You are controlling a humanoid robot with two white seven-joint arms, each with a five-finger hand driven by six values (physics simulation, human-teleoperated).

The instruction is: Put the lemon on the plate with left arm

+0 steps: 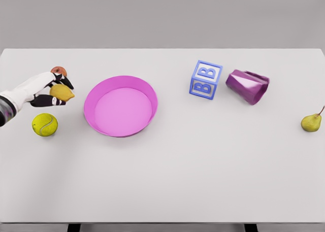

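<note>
Rightward, beyond lemon-holding left robot hand [51,92], block [205,79] reads "B".

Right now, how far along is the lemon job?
Done: the left hand has closed its fingers on the lemon, just left of the pink plate. In hand: whether the lemon is lifted off the table is unclear. Left: move it over the plate, which holds nothing yet, and release.

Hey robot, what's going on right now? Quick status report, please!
Left hand shut on lemon, just left of pink plate. Right hand out of view. Lemon not yet on plate. Nothing between them.
</note>
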